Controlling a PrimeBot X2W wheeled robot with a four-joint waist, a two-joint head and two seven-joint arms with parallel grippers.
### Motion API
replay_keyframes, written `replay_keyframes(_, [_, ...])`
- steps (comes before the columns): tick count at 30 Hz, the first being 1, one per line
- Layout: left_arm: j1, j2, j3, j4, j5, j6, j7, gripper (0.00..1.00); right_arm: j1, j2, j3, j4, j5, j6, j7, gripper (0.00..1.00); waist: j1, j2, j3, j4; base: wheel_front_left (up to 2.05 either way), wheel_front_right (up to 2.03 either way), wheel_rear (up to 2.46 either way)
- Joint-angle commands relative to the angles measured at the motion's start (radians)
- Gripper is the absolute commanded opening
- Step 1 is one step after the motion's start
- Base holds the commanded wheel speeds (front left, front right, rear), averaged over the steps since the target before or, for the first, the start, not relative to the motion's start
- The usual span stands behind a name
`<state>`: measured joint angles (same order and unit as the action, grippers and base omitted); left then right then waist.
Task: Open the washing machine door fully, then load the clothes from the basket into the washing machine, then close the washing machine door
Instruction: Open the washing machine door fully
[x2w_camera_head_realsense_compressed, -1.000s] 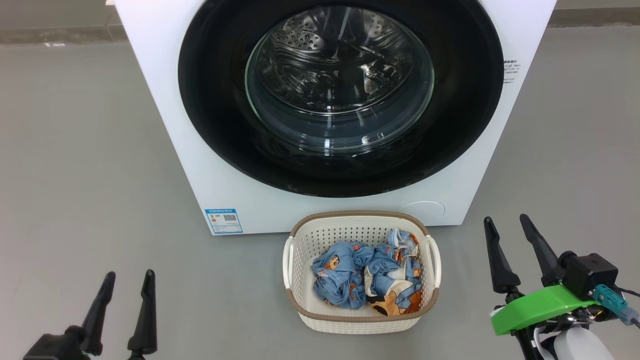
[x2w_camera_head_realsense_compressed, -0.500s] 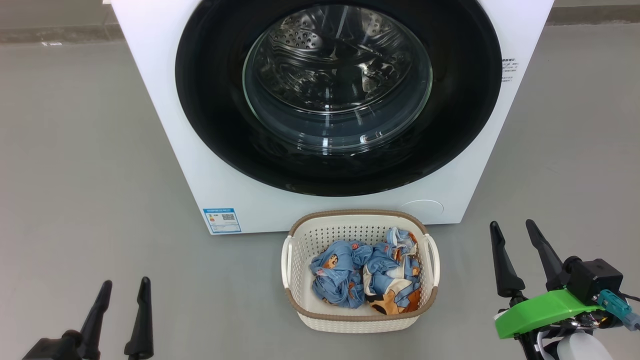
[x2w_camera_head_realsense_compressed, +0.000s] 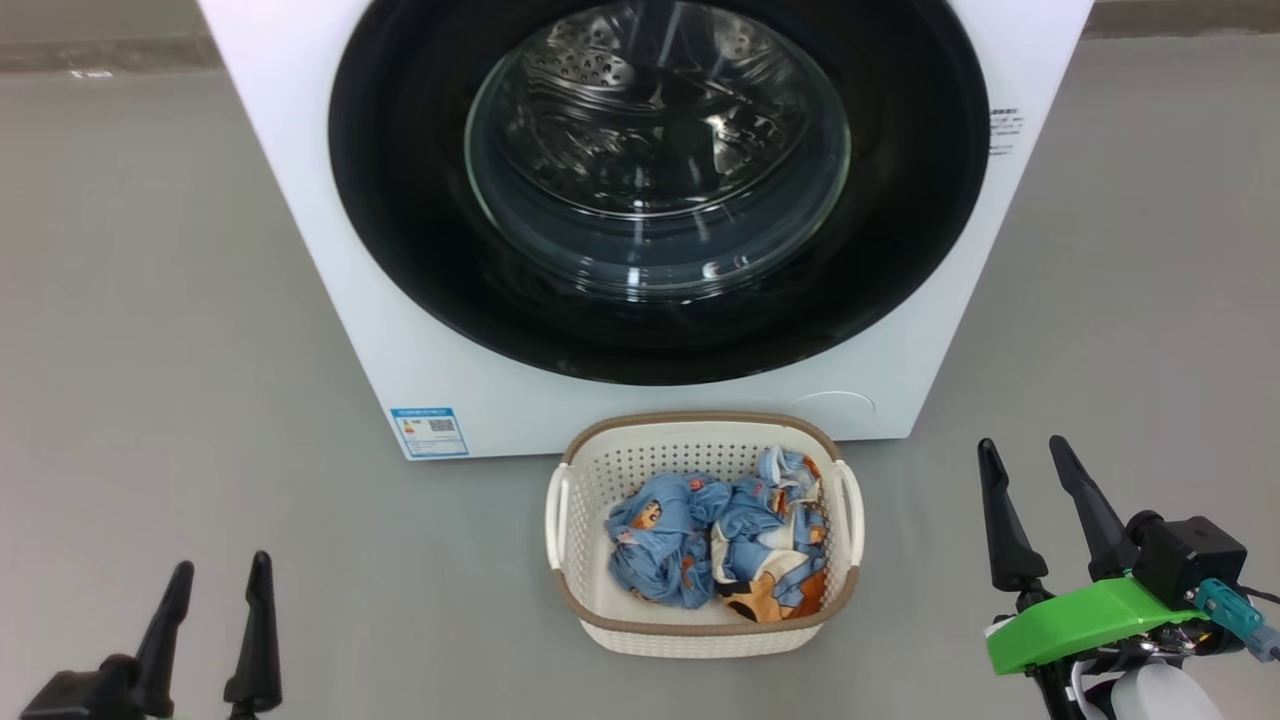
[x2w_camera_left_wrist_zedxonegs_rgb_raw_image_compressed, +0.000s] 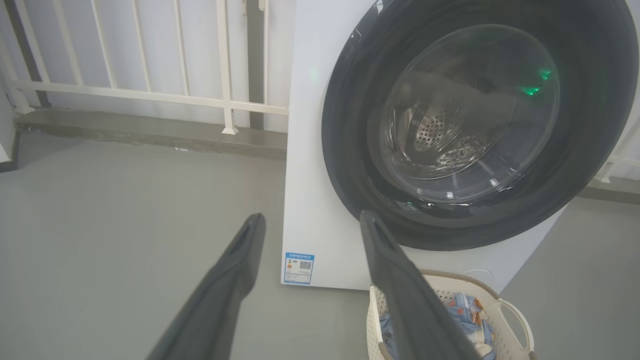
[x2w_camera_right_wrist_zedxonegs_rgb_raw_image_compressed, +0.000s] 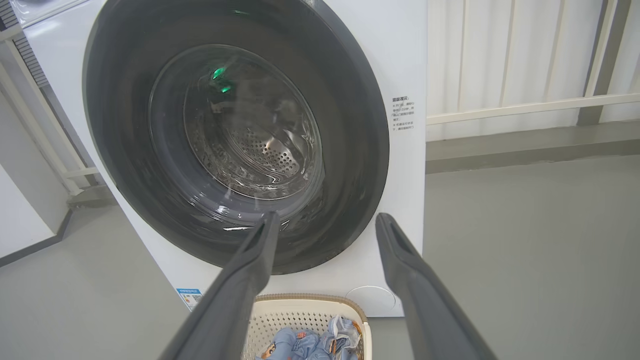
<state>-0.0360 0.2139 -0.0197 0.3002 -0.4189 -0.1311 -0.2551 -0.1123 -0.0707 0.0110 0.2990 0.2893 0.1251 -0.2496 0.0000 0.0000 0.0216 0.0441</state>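
Note:
The white washing machine (x2w_camera_head_realsense_compressed: 300, 200) stands ahead with its round black-ringed door (x2w_camera_head_realsense_compressed: 400, 200) shut over the steel drum. On the floor in front of it sits the cream basket (x2w_camera_head_realsense_compressed: 700, 635), and the light-blue printed clothes (x2w_camera_head_realsense_compressed: 715, 545) lie bunched inside. My left gripper (x2w_camera_head_realsense_compressed: 220, 565) is open at the lower left, well left of the basket, holding nothing. At the lower right, my right gripper (x2w_camera_head_realsense_compressed: 1025, 450) is also open and empty, just right of the basket. The door (x2w_camera_left_wrist_zedxonegs_rgb_raw_image_compressed: 350, 150) and basket (x2w_camera_left_wrist_zedxonegs_rgb_raw_image_compressed: 515, 315) show past my left fingers (x2w_camera_left_wrist_zedxonegs_rgb_raw_image_compressed: 235, 270), the door (x2w_camera_right_wrist_zedxonegs_rgb_raw_image_compressed: 125, 150) and clothes (x2w_camera_right_wrist_zedxonegs_rgb_raw_image_compressed: 310, 345) past my right fingers (x2w_camera_right_wrist_zedxonegs_rgb_raw_image_compressed: 415, 285).
A blue energy label (x2w_camera_head_realsense_compressed: 429, 431) and a round white flap (x2w_camera_head_realsense_compressed: 835, 404) mark the machine's lower front. Grey floor spreads on both sides. A white railing (x2w_camera_left_wrist_zedxonegs_rgb_raw_image_compressed: 150, 92) on a raised kerb runs behind the machine, with more railing (x2w_camera_right_wrist_zedxonegs_rgb_raw_image_compressed: 530, 106) to the right.
The head camera has shifted, so the whole scene sits slightly higher and left. Both grippers stay open; the left has sunk a little toward the frame's bottom.

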Motion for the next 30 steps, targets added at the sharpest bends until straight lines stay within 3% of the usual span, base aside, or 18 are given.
replay_keyframes(1, [-0.050,0.016,0.040,-0.011,0.018,0.004,-0.007,1.00,-0.020,-0.008,0.013,-0.029,-0.009,0.006,-0.012,1.00,0.0000,0.0000,0.006,-0.001,0.92,0.92,-1.84])
replay_keyframes(30, [-0.086,0.003,0.073,-0.017,-0.007,0.001,-0.007,1.00,-0.032,0.012,-0.004,-0.036,-0.014,0.006,-0.012,1.00,0.0000,0.0000,0.034,-0.006,1.15,1.15,-2.30])
